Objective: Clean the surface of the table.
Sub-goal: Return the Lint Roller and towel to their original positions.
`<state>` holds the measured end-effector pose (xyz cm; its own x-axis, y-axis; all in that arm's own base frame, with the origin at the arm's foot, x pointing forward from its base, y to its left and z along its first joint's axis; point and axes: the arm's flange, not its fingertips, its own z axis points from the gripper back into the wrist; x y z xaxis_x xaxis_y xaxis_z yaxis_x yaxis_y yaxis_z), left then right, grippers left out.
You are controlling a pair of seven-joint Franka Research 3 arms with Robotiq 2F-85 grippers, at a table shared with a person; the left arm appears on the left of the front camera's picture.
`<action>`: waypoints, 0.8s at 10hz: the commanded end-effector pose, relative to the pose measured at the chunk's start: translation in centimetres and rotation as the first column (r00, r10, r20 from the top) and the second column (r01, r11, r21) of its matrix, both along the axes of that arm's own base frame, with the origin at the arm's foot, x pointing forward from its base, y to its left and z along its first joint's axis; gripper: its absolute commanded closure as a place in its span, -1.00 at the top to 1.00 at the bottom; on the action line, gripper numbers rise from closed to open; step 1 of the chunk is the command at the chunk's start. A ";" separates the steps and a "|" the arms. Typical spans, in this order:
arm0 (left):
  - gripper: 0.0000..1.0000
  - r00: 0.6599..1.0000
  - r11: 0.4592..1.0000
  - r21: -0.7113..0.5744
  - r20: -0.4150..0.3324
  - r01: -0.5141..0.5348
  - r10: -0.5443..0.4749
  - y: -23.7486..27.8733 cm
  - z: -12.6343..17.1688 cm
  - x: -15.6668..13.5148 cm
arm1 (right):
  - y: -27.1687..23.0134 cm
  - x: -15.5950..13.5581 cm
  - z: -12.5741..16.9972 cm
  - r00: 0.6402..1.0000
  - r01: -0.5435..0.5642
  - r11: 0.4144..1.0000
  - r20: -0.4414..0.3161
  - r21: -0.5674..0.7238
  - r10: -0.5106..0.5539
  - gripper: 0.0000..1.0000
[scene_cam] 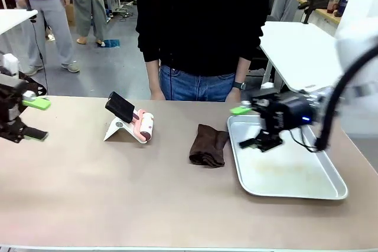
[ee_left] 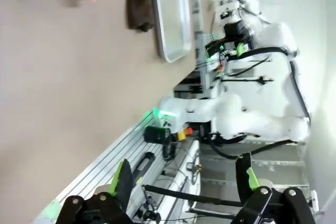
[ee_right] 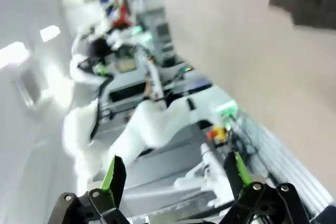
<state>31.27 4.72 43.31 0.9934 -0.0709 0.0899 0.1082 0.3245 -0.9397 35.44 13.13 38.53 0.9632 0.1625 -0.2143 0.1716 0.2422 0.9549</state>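
While both arms hover:
Table (scene_cam: 118,193): long axis left-right.
Left gripper (scene_cam: 31,119): spread, over table's left edge.
Right gripper (scene_cam: 251,127): spread, above tray (scene_cam: 331,188).

Left gripper (scene_cam: 32,119) held at the left edge, jaws spread, right gripper (scene_cam: 248,127) turned sideways, jaws spread, nothing gripped

No text, label, brand, number or sign can be read anywhere in these pictures. The lint roller (scene_cam: 143,127) on its white stand (scene_cam: 118,129) bears a white roll whose print is too small to make out, and the tabletop (scene_cam: 118,193), the metal tray (scene_cam: 307,193) and the brown cloth (scene_cam: 208,146) bear no lettering.
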 end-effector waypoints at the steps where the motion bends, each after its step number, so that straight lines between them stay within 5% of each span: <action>1: 1.00 0.996 0.987 -0.144 0.046 -0.068 0.076 4.3 -0.7 -0.9 | -6.6 -0.9 0.3 0.996 0.085 0.991 0.025 0.099 -0.088 1.00; 4: 1.00 0.966 0.940 -0.244 0.040 -0.239 0.256 13.0 -2.3 -0.7 | -15.1 -2.4 0.3 0.966 0.221 0.947 0.085 0.232 -0.246 1.00; 7: 1.00 0.959 0.918 -0.316 0.071 -0.241 0.276 17.6 -4.2 -0.3 | -18.8 -2.4 -0.9 0.868 0.448 0.858 0.108 0.251 -0.485 1.00; 8: 1.00 0.953 0.929 -0.233 0.028 -0.286 0.301 15.9 -3.0 -1.9 | -19.4 -0.6 1.0 0.933 0.334 0.912 0.054 0.237 -0.356 1.00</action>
